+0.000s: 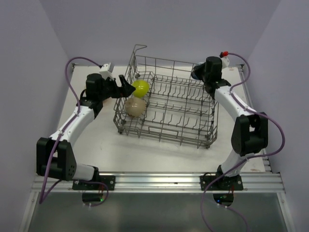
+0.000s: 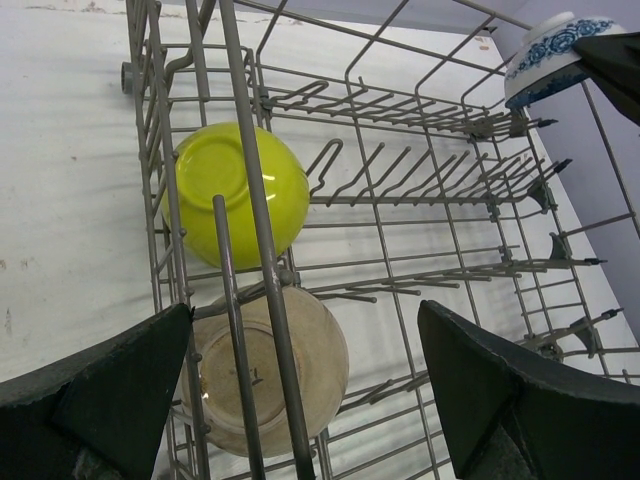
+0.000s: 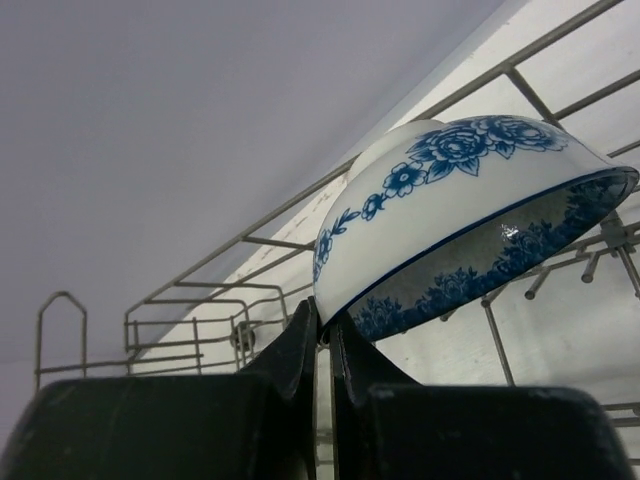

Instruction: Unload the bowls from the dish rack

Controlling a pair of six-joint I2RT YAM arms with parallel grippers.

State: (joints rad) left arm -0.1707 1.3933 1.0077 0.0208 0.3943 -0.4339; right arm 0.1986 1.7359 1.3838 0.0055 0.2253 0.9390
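Right wrist view: the blue-patterned bowl [image 3: 460, 210] is pinched at its rim by the right gripper [image 3: 322, 325], whose jaws are drawn almost together with only the bowl's thin wall between them. So little of the rim is taken, and the bowl hangs so tilted to one side of the fingers, that it is judged liable to pivot or slip free when lifted. A knock against the wires or tines of the dish rack [image 1: 164, 133] could be enough to dislodge it. This bowl is held at the rack's far right corner, up near the top wires. The left gripper [image 2: 305, 310] is spread fully and nothing is held by it. It is poised over the rack's left end, where the lime-yellow bowl [image 2: 240, 190] and the beige bowl [image 2: 270, 370] are lodged among the tines. The beige one lies directly beneath the open fingers, with rack wires between.
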